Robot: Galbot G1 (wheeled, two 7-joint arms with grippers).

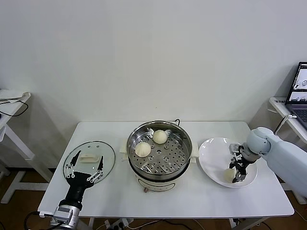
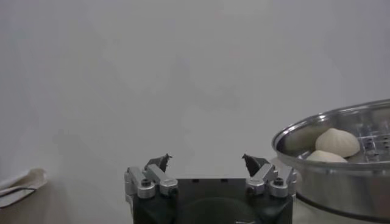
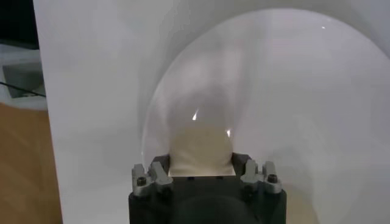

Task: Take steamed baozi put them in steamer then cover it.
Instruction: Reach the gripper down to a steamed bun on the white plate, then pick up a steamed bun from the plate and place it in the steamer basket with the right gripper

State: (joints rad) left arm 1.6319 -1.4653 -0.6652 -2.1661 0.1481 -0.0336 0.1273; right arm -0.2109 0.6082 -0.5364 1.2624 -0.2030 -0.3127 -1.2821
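— So where does the work stand right now?

— Two buns point(image 1: 159, 136) sit on the perforated tray inside the steamer point(image 1: 159, 154), at the middle of the bench point(image 1: 206, 196). A third bun point(image 1: 230, 175) is on the white plate point(image 1: 211, 153) to the right, and the right tool point(image 1: 236, 173) is down on it, its fingers closed around the bun's sides. I see a fourth bun beside it on the plate.

— And the lid?

— Lying flat on the bench left of the steamer, clear glass lid point(image 1: 103, 151) with its white handle up. The left tool point(image 1: 85, 170) hovers at its near edge with fingers spread apart, holding nothing.

— How should the lift go?

— Gently, I'd say. The bun looks soft, so squeeze only enough to hold. Raise it straight off the plate, high enough to clear the steamer's rim, then set it on a bare part of the tray, apart from the other two.
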